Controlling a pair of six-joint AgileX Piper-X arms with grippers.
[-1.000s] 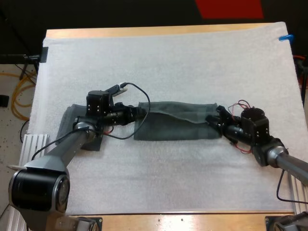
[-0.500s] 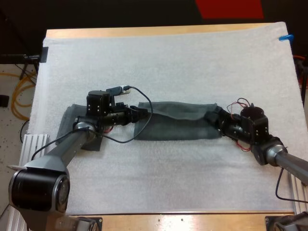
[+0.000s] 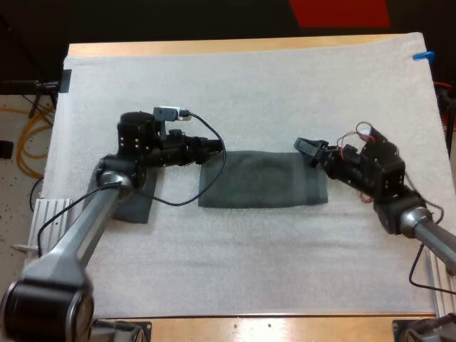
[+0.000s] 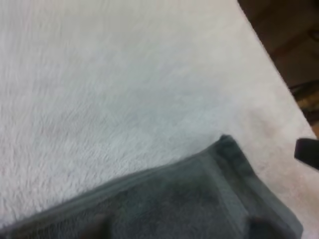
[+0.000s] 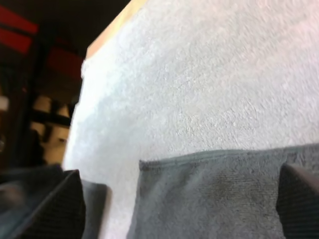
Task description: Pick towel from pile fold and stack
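2 grippers up and off the cloth since 1 s ago. Then both sat low at the short ends of the towel [image 3: 260, 182], one layer raised and rumpled; now it lies flat, a neat folded band mid-mat [image 3: 249, 78], long axis 9 to 3 o'clock. Left gripper [image 3: 214, 147] hovers at its 10 o'clock corner, carrying nothing; whether spread or closed I cannot tell. Right gripper [image 3: 308, 147] hangs over the 2 o'clock corner, its fingers [image 5: 65, 209] set wide apart, clear of the cloth. 2nd towel [image 3: 134, 205] lies at 9 o'clock of the first, partly under the left arm. Judgement: this fold is laid and released; a further fold or the carry to the stack remains.
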